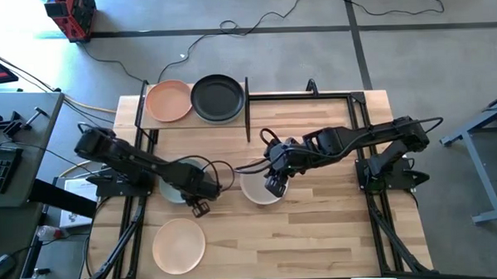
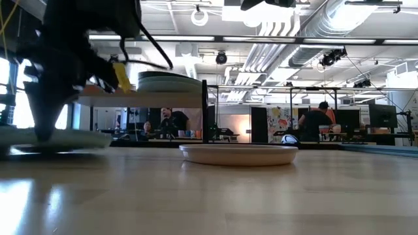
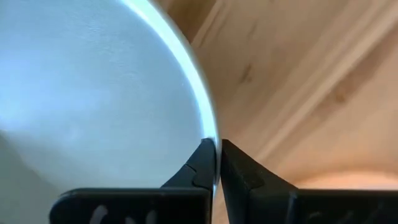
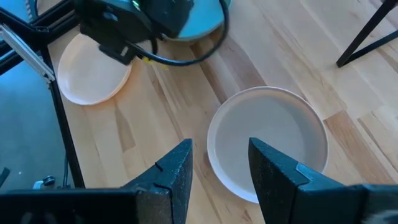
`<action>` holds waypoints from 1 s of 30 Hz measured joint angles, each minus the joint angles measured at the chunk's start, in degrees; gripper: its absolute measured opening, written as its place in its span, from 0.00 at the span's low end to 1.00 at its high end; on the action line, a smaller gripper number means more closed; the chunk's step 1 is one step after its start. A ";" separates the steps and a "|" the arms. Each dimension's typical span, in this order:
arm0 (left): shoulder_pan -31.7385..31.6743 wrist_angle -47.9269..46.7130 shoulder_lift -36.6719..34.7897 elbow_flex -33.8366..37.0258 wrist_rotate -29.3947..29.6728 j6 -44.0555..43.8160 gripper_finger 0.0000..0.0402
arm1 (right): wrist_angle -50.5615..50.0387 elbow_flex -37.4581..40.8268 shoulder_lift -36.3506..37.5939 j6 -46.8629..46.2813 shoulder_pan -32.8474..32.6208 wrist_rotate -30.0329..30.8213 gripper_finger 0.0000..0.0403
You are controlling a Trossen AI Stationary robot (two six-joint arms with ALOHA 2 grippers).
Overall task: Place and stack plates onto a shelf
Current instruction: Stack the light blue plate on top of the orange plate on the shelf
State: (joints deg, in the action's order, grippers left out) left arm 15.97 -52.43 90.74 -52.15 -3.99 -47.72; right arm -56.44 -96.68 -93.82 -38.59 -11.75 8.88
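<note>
The left gripper [image 3: 217, 163] has its fingers clenched on the pale green plate's [image 3: 93, 93] rim, so carrying it toward the shelf [image 1: 247, 102] looks next, while the right gripper [image 4: 219, 163] hangs with released fingers above the beige plate [image 4: 267, 143].

Matte plates [image 4: 267, 146], light-wood tabletop [image 1: 318, 228]

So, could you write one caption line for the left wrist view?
Left gripper shut on the rim of a pale green plate just above the wooden table.

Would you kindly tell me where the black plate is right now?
In the high view, the black plate sits on the shelf at the table's far left, right beside the salmon pink plate.
</note>
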 joint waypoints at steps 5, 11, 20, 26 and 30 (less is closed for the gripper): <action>1.27 -7.14 -5.51 -2.50 0.04 0.77 0.00 | 0.14 0.00 0.00 0.00 0.00 0.00 0.33; 1.76 -16.28 -13.15 -5.32 2.57 1.49 0.00 | 0.26 0.00 0.00 0.01 0.00 0.00 0.33; 1.74 -30.91 -20.81 -11.69 3.29 7.58 0.00 | 0.63 0.00 0.00 0.02 0.01 1.72 0.33; 1.74 -37.27 -21.38 -18.09 4.98 13.14 0.00 | 0.63 0.00 0.00 0.02 0.02 1.92 0.33; 1.57 -37.52 -21.27 -21.47 7.51 15.52 0.00 | 0.63 0.00 0.00 0.02 0.11 1.95 0.33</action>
State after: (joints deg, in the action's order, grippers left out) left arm 17.54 -89.95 69.47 -73.63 3.52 -32.21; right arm -55.81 -96.68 -93.82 -38.57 -11.64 10.83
